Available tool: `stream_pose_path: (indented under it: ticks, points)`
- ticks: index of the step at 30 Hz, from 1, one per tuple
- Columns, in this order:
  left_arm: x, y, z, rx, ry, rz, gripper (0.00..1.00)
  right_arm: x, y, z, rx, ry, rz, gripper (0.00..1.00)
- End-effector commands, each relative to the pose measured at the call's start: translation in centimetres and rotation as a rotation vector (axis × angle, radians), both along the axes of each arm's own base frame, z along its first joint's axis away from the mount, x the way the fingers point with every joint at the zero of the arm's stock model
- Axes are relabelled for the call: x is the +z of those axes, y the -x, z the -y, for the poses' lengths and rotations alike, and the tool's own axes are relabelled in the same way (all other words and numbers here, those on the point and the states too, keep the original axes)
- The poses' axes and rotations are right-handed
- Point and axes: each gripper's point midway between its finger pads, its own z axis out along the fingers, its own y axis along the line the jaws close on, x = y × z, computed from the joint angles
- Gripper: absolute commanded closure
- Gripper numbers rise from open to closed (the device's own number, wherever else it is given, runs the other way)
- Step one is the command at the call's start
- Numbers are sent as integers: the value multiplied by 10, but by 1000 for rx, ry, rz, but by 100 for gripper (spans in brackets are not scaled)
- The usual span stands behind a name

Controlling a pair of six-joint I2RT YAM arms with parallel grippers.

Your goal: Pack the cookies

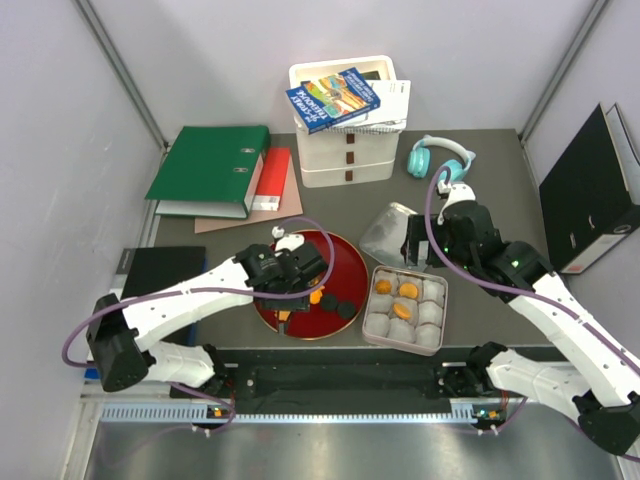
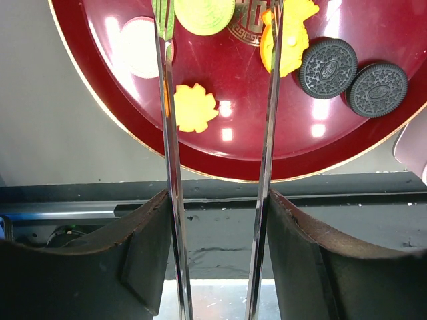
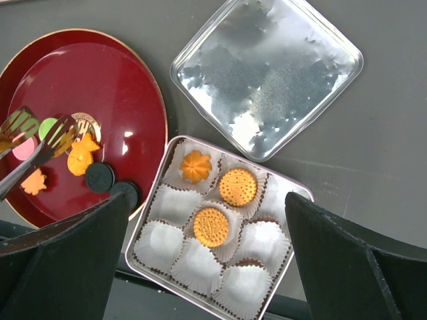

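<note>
While the left gripper (image 2: 217, 40) hovers over the red plate (image 2: 220, 153), its long tongs parted and empty, six cookies lie there: green (image 2: 203, 13), pink (image 2: 137, 47), two orange flowers (image 2: 193, 107) and two dark rounds (image 2: 327, 67). Three orange cookies (image 3: 215, 227) sit in the tin (image 3: 137, 257). Right gripper (image 3: 213, 267) hangs wide above it, the tin lid (image 3: 267, 73) just beside.

Dark grey table (image 1: 500, 180), pale grey walls (image 1: 60, 120)

glossy red plate (image 3: 127, 100), shiny metal lid (image 3: 267, 73) (crinkled), white paper cups (image 3: 200, 263).
</note>
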Motion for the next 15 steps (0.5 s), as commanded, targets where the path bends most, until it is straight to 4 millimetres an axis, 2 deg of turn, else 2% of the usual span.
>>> stream_pose_path:
  ticks: [1, 6, 15]
  points:
    - [11, -4, -5, 37, 27, 45, 40, 15, -5, -7, 4, -36, 46, 1]
    - [16, -4, -8, 47, 40, 58, 40, 15, -6, -9, 7, -40, 46, 1]
    - [-6, 4, -8, 41, 37, 12, 40, 15, -7, -10, 13, -38, 43, 1]
